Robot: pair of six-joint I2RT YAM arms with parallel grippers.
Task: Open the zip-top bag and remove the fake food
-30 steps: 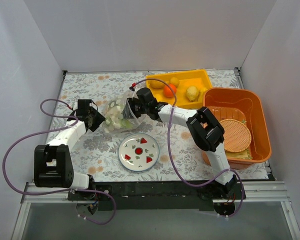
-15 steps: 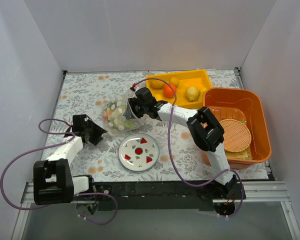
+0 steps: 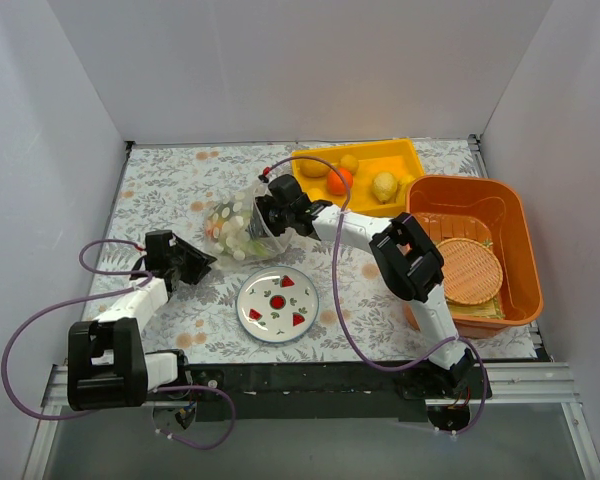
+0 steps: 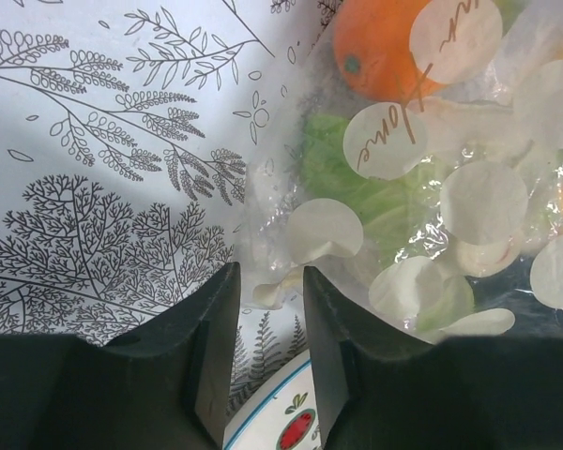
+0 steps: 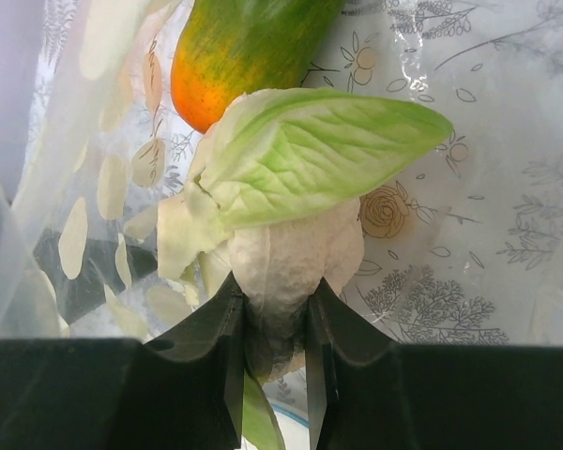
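Observation:
The zip-top bag [image 3: 230,226] is a clear pouch with white dots, lying on the patterned cloth left of centre. My right gripper [image 3: 267,214] reaches into its right end and is shut on a piece of fake food [image 5: 291,244], a pale white lump with a green leaf. An orange-green fruit [image 5: 249,42] lies beyond it under the film. My left gripper [image 3: 200,264] is low and left of the bag, open a little and empty [image 4: 267,277]. Its wrist view shows the bag [image 4: 432,187] with a round orange fruit [image 4: 380,52] and green pieces inside.
A white plate [image 3: 270,288] with red motifs lies in front of the bag; its rim [image 4: 263,412] shows between my left fingers. A yellow tray [image 3: 405,152] at the back holds an orange and yellow fruits. An orange basin [image 3: 520,230] with a woven mat [image 3: 470,270] stands right.
My left gripper was at the bag's left edge a second ago; it has moved a little toward the near side and is closing. The bag shifted slightly. My right gripper stays at the bag.

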